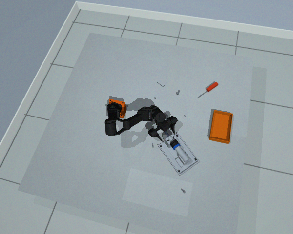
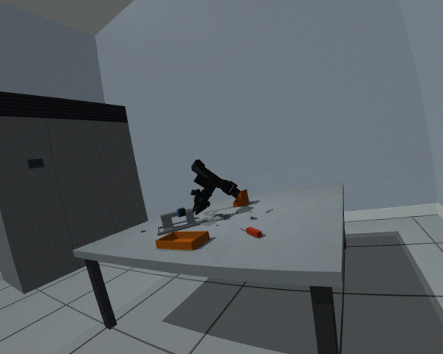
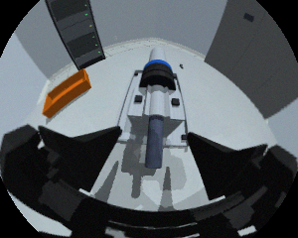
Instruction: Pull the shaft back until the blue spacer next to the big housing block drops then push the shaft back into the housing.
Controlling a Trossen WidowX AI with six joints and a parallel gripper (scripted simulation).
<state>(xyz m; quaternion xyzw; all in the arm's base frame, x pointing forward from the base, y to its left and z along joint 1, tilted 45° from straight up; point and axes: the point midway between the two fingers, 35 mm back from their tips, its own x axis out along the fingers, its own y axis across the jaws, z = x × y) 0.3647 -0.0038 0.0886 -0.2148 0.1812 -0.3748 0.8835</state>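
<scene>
My gripper (image 1: pixel 169 137) (image 2: pixel 196 212) (image 3: pixel 154 133) is open, its fingers wide on either side of the dark shaft (image 3: pixel 154 144), with a gap on both sides. The shaft's free end points toward me out of the near support. Beyond that support, black spacers (image 1: pixel 174 143) (image 2: pixel 182 211) (image 3: pixel 157 77) sit around the shaft line. The blue spacer (image 1: pixel 177 146) (image 2: pixel 178 212) (image 3: pixel 158 62) sits behind them, against the big grey housing block (image 1: pixel 183 154) (image 2: pixel 167 215) (image 3: pixel 158 53). The shaft inside the spacers is hidden.
An orange tray (image 1: pixel 220 126) (image 2: pixel 181 242) (image 3: pixel 67 94) stands beside the fixture. A red screwdriver (image 1: pixel 212 87) (image 2: pixel 253 231), a hex key (image 1: pixel 160 84) and small screws (image 1: pixel 177 92) (image 1: pixel 182 190) (image 1: pixel 152 145) lie on the table.
</scene>
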